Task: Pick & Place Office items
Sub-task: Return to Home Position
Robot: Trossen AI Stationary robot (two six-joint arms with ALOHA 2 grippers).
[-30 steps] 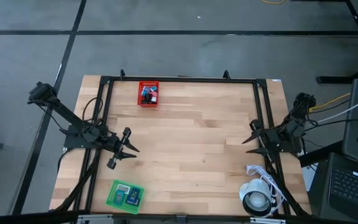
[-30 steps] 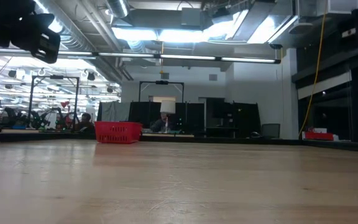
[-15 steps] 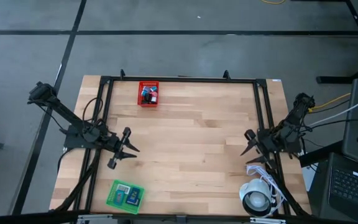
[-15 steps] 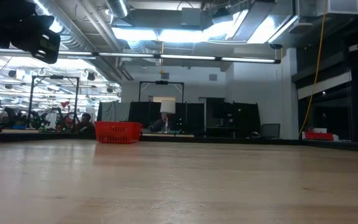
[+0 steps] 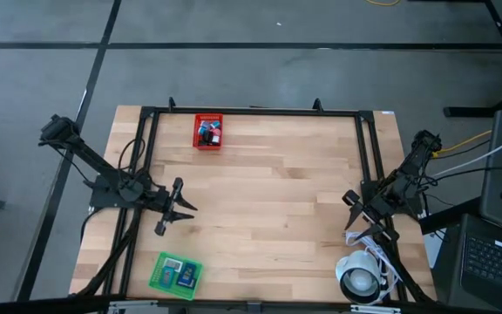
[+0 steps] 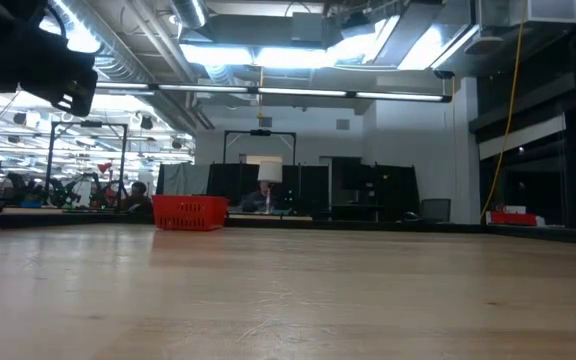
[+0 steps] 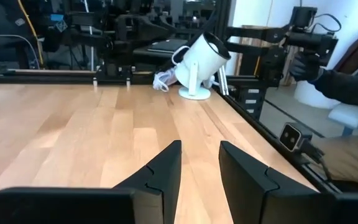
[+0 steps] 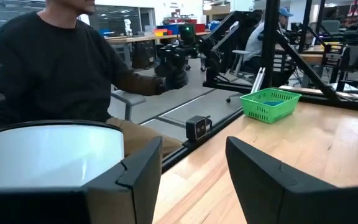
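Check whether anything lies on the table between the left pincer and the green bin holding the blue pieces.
Nothing visible does. In the high view, only the bare table lies between the left pincer and the green bin. The blue pieces lie inside the bin.

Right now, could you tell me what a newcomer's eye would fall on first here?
The red mesh bin holding small pieces stands at the wooden table's far edge, and the green mesh bin holding blue pieces sits at the near corner by the left arm. The left gripper and the right gripper hang open and empty at opposite sides.
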